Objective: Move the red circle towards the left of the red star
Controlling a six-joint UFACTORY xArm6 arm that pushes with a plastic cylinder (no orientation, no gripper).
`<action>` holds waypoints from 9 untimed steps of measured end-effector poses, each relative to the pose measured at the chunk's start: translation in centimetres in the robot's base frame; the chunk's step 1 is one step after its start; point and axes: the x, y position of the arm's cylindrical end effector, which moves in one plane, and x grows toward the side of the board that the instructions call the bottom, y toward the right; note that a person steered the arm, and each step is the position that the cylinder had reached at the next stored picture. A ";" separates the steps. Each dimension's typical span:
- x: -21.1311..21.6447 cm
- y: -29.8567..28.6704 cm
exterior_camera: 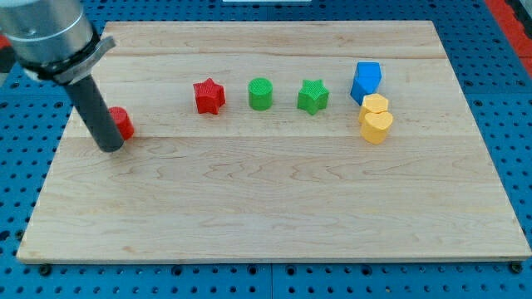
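Observation:
The red circle [123, 122] lies near the board's left side, partly hidden behind my rod. My tip [110, 147] rests on the board just left of and below the red circle, touching or nearly touching it. The red star [209, 96] sits to the right of the red circle, a little higher in the view, with a clear gap between them.
Right of the red star stand a green circle [260, 93], a green star [312, 95], and a blue block [366, 81]. Two yellow blocks [376, 120] sit together below the blue one. The wooden board [274, 216] lies on a blue perforated table.

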 end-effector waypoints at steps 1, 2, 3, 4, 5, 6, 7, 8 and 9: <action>-3.0 0.1; -2.7 -1.6; -3.8 -4.0; -6.5 -2.7; -6.0 -1.1; -3.0 -1.4; -4.3 1.5; -5.5 2.2; -2.1 4.0</action>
